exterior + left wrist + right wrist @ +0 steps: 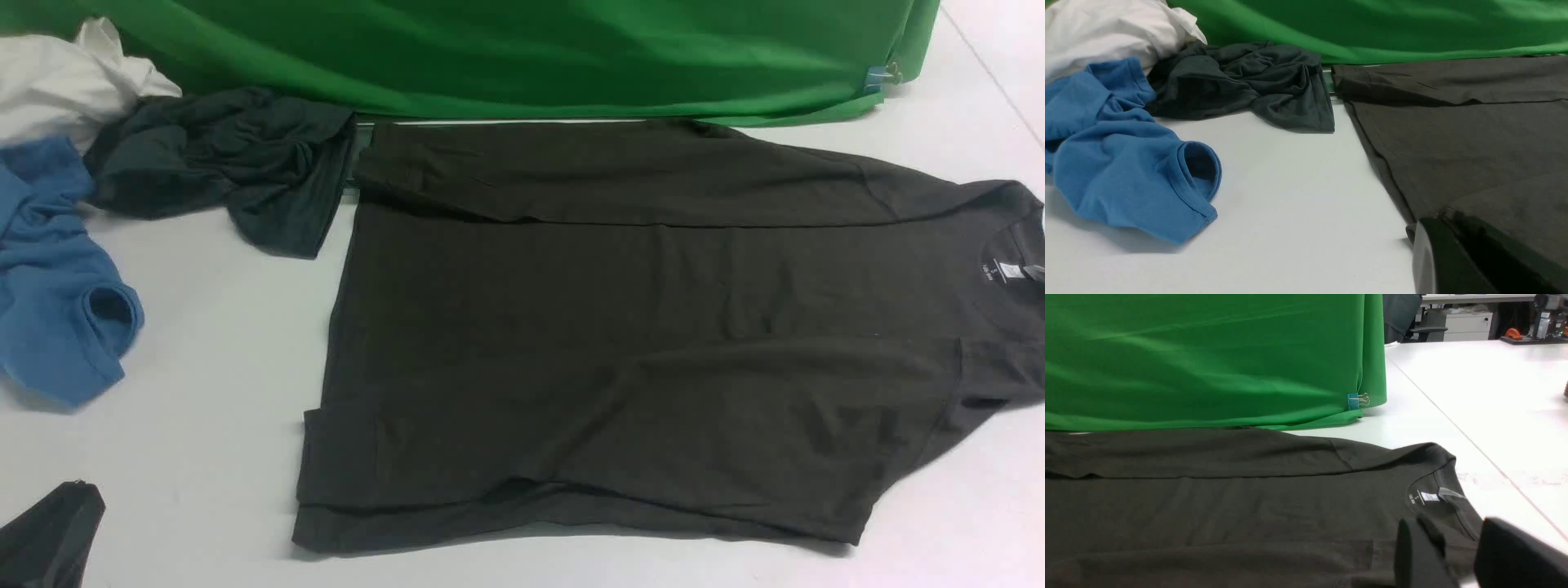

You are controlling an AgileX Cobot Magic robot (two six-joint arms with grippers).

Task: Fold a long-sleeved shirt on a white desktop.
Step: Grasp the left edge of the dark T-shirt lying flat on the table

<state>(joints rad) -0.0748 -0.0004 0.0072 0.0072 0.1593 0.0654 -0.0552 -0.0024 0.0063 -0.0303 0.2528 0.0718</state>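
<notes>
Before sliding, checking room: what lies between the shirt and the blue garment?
Bare white desktop in the front view; the grey-teal garment intrudes farther back.

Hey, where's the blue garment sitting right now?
In the front view the blue garment lies crumpled on the white desktop's left side, in front of the white cloth, next to the dark grey-teal garment, left of the long-sleeved shirt.

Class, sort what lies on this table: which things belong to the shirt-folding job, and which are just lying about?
Job: long-sleeved shirt, white table.
Lying about: blue garment, grey-teal garment, white garment, green cloth.
</notes>
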